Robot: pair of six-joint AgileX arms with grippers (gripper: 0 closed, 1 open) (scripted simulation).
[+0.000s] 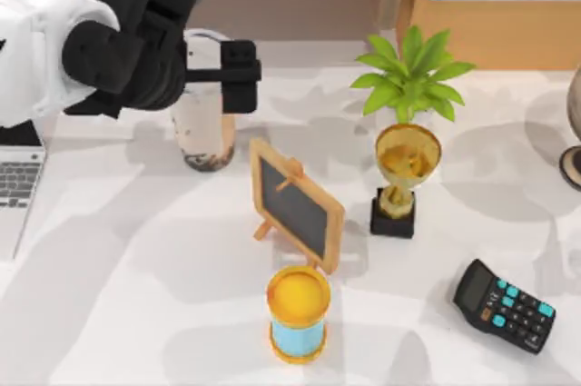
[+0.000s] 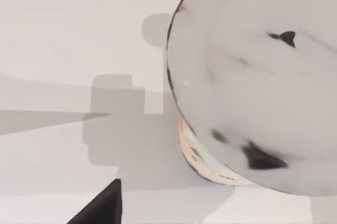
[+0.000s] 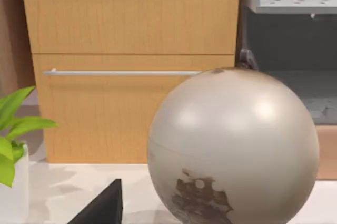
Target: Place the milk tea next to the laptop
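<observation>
The milk tea [image 1: 204, 132], a clear cup with a white lid, beige drink and dark pearls, stands upright at the back left of the table. My left gripper [image 1: 211, 77] reaches in from the left at the cup's upper part. It is open, with one black finger [image 1: 241, 77] on the cup's right side. The left wrist view has the cup's white lid [image 2: 253, 76] very close, with a dark finger [image 2: 102, 208] apart from it. The laptop [image 1: 16, 182] lies at the table's left edge, well left of the cup. My right arm is parked; one finger [image 3: 102, 208] shows near a globe.
A small chalkboard easel [image 1: 295, 204] stands right of the cup. In front of the easel is a blue-and-yellow cylinder [image 1: 298, 313]. A gold trophy [image 1: 407, 177], a green plant [image 1: 413, 77], a calculator [image 1: 504, 304] and a globe [image 3: 231, 150] fill the right half. Bare tabletop lies between cup and laptop.
</observation>
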